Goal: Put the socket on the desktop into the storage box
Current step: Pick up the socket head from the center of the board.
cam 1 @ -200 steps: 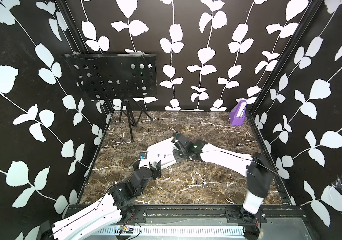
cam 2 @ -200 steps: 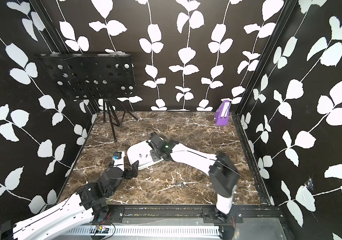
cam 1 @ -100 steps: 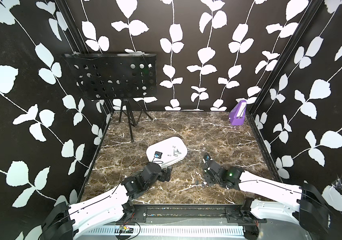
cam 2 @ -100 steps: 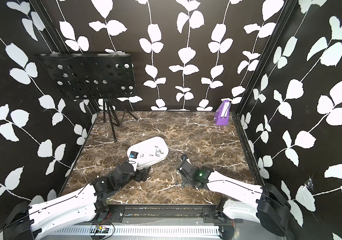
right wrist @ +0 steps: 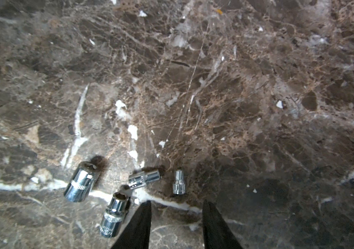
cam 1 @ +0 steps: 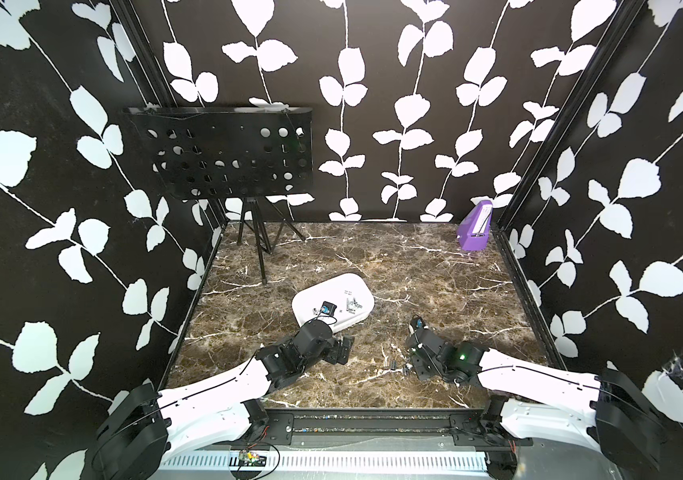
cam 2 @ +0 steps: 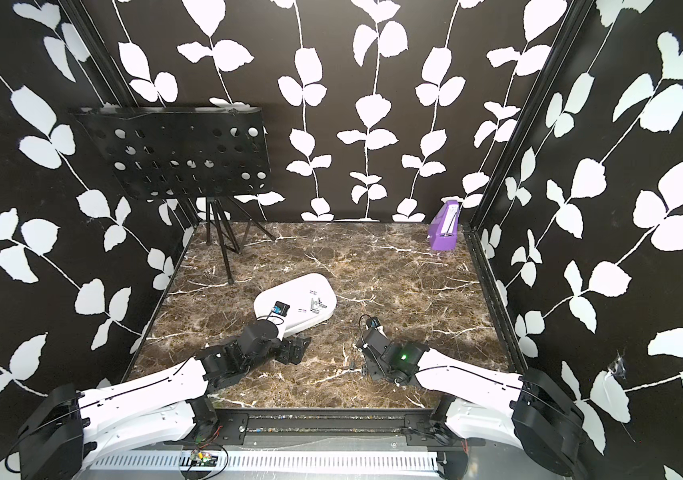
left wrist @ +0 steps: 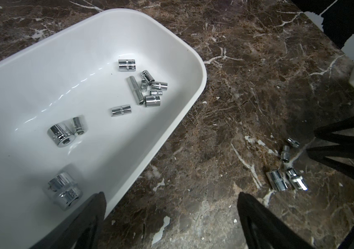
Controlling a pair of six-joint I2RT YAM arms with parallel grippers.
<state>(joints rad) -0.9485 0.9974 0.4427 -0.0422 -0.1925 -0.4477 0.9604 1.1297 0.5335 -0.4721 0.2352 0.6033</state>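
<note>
Four sockets (right wrist: 143,179) lie on their sides on the brown marble tabletop (cam 1: 435,270), between black leaf-patterned walls (cam 1: 414,83).
The smallest socket (right wrist: 178,182) points lengthwise at the right gripper (right wrist: 177,202), just ahead of its parted, empty jaws. The left gripper (left wrist: 170,196) is spread wide at the rim of the storage box (left wrist: 193,64).

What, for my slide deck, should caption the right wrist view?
Open right claw near four loose sockets on marble desktop.

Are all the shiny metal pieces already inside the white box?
No, four sockets lie loose on the marble desktop just ahead of the right end effector, outside the storage box.
</note>
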